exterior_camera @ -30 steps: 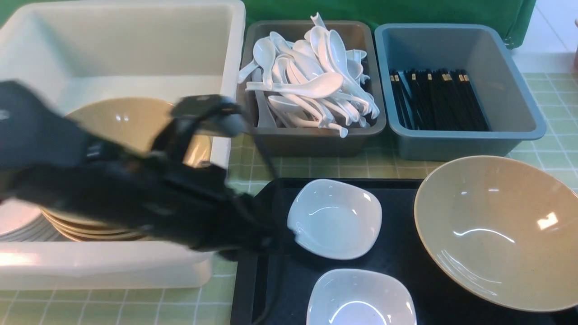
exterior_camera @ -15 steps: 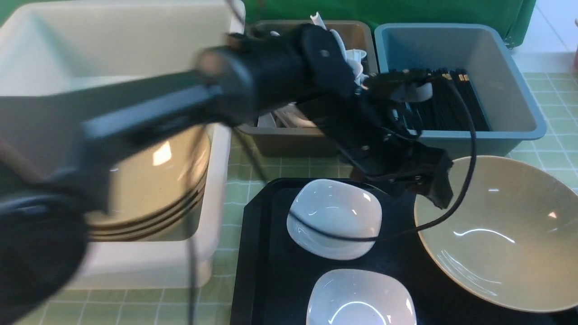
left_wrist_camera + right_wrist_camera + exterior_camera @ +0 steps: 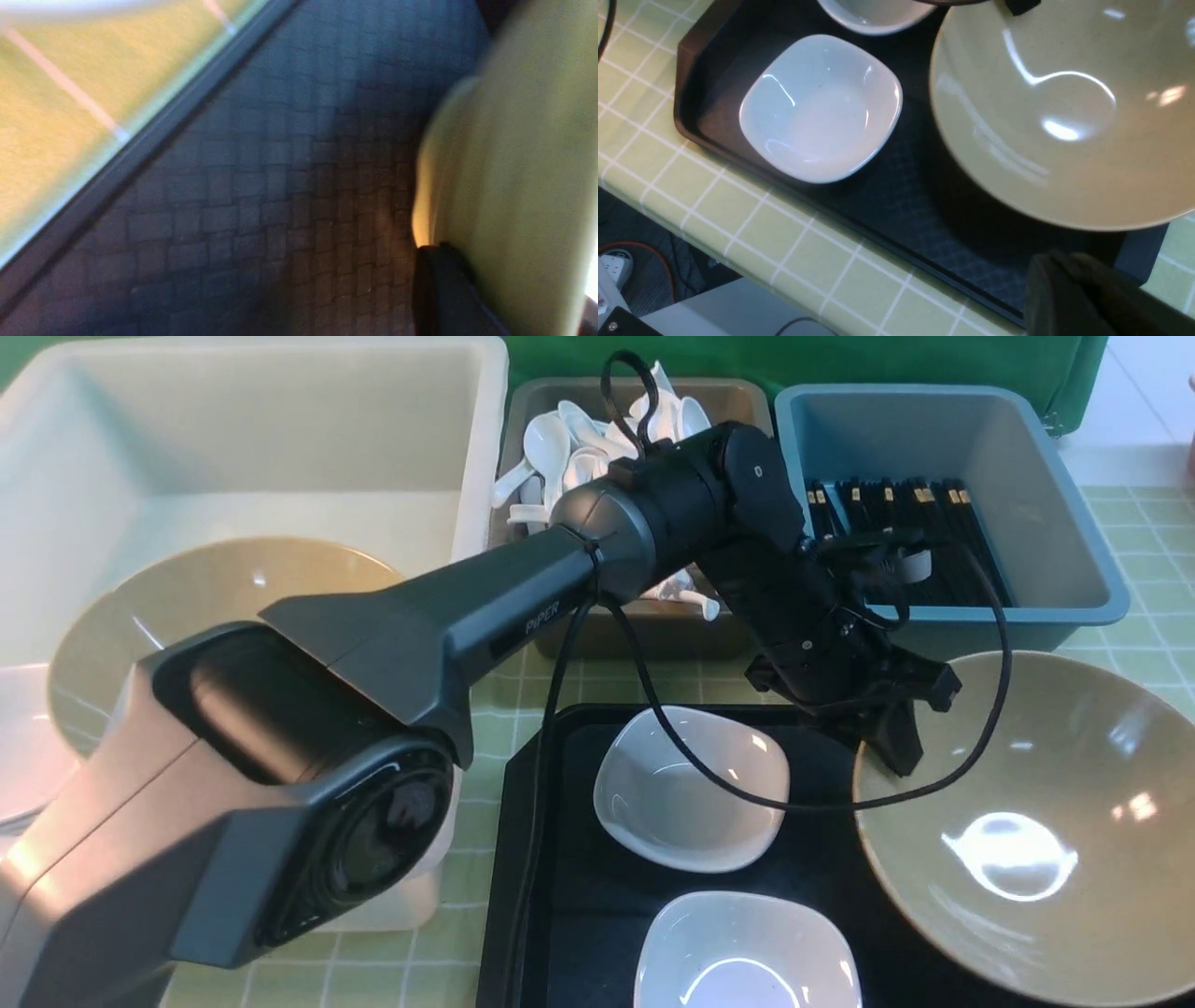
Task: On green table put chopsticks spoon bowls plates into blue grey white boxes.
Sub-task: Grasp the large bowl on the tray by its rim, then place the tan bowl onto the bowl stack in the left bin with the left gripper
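The left pincer (image 3: 898, 756) grips the tan bowl (image 3: 1027, 840) by its left rim, near a white dish (image 3: 691, 793) on the black tray (image 3: 579, 915).

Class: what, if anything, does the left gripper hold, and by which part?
The left gripper pinches the large glossy tan round bowl by its rim, on the robot's left side.

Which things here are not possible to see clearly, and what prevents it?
Front view: the left arm covers part of the left bowl in the white box; anything under it is hidden.
Front view: the bottom edge cuts off the near plate.
Left wrist view: blurred; only one finger of the left gripper shows, beside the right bowl.
Right wrist view: the right gripper is a dark shape, cut by the edge.
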You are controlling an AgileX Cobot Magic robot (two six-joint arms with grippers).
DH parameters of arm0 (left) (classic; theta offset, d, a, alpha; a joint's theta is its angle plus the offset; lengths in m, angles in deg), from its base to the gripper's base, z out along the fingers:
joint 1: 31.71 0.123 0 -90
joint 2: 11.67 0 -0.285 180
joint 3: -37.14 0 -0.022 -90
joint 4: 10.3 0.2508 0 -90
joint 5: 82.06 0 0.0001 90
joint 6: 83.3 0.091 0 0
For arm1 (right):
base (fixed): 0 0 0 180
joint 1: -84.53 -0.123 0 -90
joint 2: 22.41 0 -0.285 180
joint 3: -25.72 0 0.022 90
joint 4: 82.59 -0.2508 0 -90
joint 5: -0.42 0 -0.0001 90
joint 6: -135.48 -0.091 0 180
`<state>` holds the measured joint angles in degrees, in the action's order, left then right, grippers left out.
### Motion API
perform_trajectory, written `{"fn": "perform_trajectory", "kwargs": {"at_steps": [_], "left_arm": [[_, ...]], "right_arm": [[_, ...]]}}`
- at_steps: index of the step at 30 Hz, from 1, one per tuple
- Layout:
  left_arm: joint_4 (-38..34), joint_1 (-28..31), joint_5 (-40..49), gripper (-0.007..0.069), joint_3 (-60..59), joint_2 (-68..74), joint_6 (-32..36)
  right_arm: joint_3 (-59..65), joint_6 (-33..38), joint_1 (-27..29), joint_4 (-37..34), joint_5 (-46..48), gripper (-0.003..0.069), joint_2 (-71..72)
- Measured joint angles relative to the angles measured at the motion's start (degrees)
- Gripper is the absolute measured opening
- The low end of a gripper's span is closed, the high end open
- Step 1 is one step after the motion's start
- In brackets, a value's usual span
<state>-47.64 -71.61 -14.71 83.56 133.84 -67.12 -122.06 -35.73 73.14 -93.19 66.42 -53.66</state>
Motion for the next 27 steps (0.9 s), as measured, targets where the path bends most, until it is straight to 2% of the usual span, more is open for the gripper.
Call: {"fn": "perform_trajectory", "kwargs": {"at_steps": [8,13,17,18,21,22,25,26,27], "left_arm": [[3.82,2.41,3.41,0.0016,-0.06,-8.64,3.09],[3.32,7.96,4.20,0.0016,-0.06,-19.27,3.27],[2.65,18.51,3.74,0.0016,-4.67,-32.72,3.64],[2.66,19.49,3.74,0.0016,-5.19,-33.35,3.72],[1.61,28.57,3.87,0.0016,-19.18,-45.02,6.42],[1.49,28.57,3.96,0.0016,-20.16,-45.66,6.64],[-1.93,40.17,5.10,0.0016,-37.65,-56.53,10.64],[-2.10,40.92,5.11,0.0016,-37.65,-57.08,10.83],[-3.53,47.16,5.24,0.0016,-44.26,-61.00,12.18]], "right_arm": [[-3.18,6.70,0.00,-1.71,-0.36,0.0022,-2.44],[-10.17,10.15,0.00,-6.22,-0.52,0.0022,-7.52],[-13.84,14.83,0.00,-13.23,-1.91,0.0026,-13.22],[-13.87,15.09,0.00,-13.57,-2.02,0.0026,-13.45],[-13.88,20.16,0.00,-19.89,-4.52,0.0025,-18.19],[-13.88,20.91,0.00,-20.64,-4.75,0.0025,-18.75],[-13.88,29.12,0.00,-27.79,-6.18,0.0029,-23.57],[-13.88,29.60,0.00,-28.23,-6.26,0.0030,-23.85],[-13.88,32.61,0.00,-30.98,-6.53,0.0033,-25.90]]}}
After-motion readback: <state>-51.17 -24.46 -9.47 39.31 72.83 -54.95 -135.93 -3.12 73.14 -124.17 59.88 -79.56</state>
